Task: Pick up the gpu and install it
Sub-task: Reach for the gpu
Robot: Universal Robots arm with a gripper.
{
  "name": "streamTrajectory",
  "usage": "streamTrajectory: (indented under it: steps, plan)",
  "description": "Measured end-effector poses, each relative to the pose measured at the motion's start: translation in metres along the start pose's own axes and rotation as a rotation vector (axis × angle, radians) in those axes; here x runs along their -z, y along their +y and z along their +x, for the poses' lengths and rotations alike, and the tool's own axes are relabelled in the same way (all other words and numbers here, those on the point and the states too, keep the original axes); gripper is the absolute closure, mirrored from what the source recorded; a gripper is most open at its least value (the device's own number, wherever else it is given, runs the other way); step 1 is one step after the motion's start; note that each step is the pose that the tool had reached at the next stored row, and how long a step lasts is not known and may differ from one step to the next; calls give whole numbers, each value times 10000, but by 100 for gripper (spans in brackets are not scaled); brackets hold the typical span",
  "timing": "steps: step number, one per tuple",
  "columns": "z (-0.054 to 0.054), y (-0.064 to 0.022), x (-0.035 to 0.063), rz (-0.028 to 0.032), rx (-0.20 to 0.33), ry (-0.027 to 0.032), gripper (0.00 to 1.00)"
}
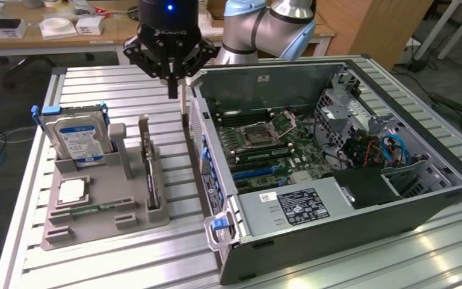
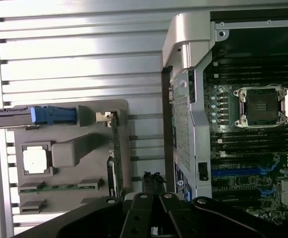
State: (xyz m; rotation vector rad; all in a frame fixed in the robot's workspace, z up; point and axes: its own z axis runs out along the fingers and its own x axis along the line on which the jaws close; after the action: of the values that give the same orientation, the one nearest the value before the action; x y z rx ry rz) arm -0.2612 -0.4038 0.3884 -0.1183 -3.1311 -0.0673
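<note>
We find the black gripper (image 1: 172,91) with jaws pressed together, empty. The gpu (image 1: 146,158), a thin dark circuit card, stands in the grey holder (image 1: 94,226), toward 6 o'clock in the exterior view. Descending unopened, we risk striking the card's edge.

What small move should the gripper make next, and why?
Probably shift toward the exterior view's left, over the gpu: the gripper is shut and empty beside the computer case, while the card stands untouched in its grey holder.
</note>
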Motion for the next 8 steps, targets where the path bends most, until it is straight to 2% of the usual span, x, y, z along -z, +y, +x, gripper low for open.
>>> streamTrajectory:
  steps: [8]
  plan:
    - [92,-13,-5,2,-2,30,90]
